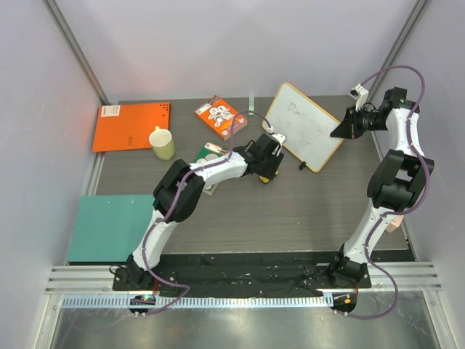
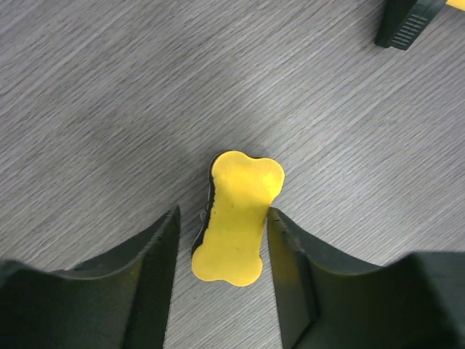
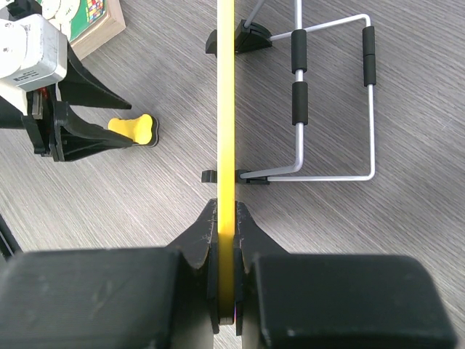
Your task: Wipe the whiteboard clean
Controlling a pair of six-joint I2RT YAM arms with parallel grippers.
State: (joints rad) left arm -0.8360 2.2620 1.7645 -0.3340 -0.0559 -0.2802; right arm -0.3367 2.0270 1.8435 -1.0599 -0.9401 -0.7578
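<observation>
Right gripper [image 3: 227,211] is clamping the whiteboard's [image 1: 305,125] yellow edge. Left gripper [image 2: 223,214], fingers spread, is straddling a yellow eraser [image 2: 241,189] lying on the table [image 2: 109,109].

Robotics lab test cell, seen from above. Plain pale lilac walls [image 1: 218,43] close in a grey wood-grain table [image 1: 305,211] on the left, far and right sides, with bare metal posts [image 1: 76,51] running up the far corners. An aluminium rail [image 1: 80,280] runs along the near edge. Bolted there side by side are a left arm [image 1: 182,196] and a right arm [image 1: 392,182], both white and black, with purple cables [image 1: 149,251] looped along them. Loose props lie spread about: an orange sheet [image 1: 131,125] far left, a teal sheet [image 1: 109,225] near left, a cream mug [image 1: 162,143], a printed box [image 1: 220,117] and a whiteboard [image 1: 305,125] far right.
</observation>
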